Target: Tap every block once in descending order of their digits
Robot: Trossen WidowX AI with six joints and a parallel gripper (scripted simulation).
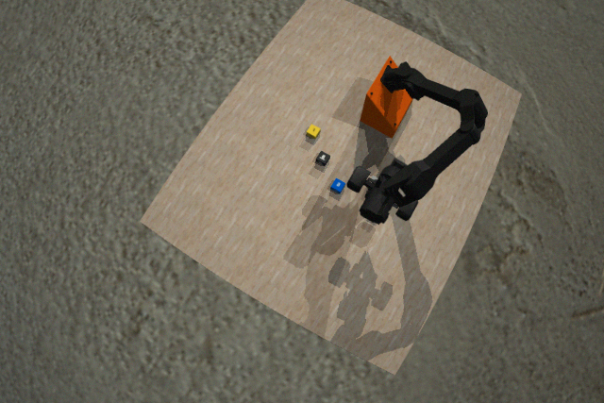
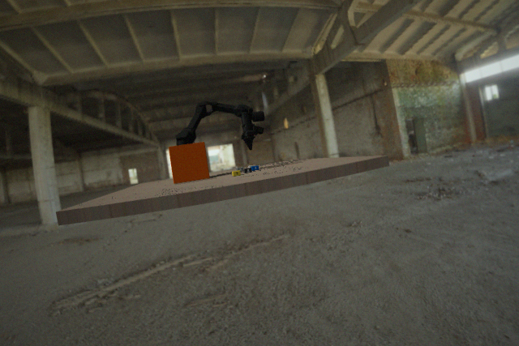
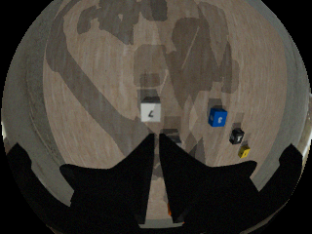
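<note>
white block [image 3: 151,113] flat, digit face up (reads 7), closed end effector [image 3: 156,138] above

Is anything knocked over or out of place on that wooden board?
Nothing stands out. The yellow block, black block and blue block sit flat in a line. The white block sits flat below the gripper, which is shut and holds nothing.

The arm [image 1: 453,142] bends at its elbow, its hand [image 3: 156,156] raised, pointing down, fingers pressed together.
</note>
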